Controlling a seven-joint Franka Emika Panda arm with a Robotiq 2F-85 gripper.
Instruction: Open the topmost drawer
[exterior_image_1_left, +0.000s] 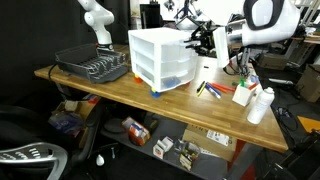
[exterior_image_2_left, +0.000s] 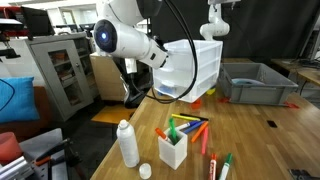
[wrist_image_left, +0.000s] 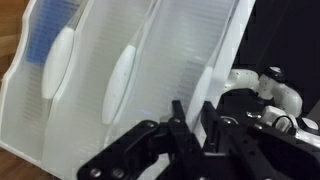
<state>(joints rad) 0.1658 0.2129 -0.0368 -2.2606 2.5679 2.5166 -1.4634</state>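
Note:
A boxy white plastic cabinet (exterior_image_1_left: 160, 60) (exterior_image_2_left: 197, 70) stands on the wooden table with three translucent drawers. The topmost drawer (exterior_image_1_left: 170, 42) (exterior_image_2_left: 195, 50) fills the middle of the wrist view (wrist_image_left: 205, 50). The two like drawers below it show oval handles to its left. My gripper (exterior_image_1_left: 203, 42) (exterior_image_2_left: 165, 57) (wrist_image_left: 192, 125) is at the front of the topmost drawer. Its two black fingers are nearly together, with a thin white strip of the drawer front between them. The drawer's own handle shows just above the fingers.
A grey dish rack (exterior_image_1_left: 92, 65) (exterior_image_2_left: 255, 82) sits beside the cabinet. Loose markers (exterior_image_1_left: 212, 90), a white cup of markers (exterior_image_2_left: 175, 148) and a white bottle (exterior_image_1_left: 260, 105) (exterior_image_2_left: 127, 143) stand on the table. A second white arm (exterior_image_1_left: 97, 20) (exterior_image_2_left: 215, 20) stands behind.

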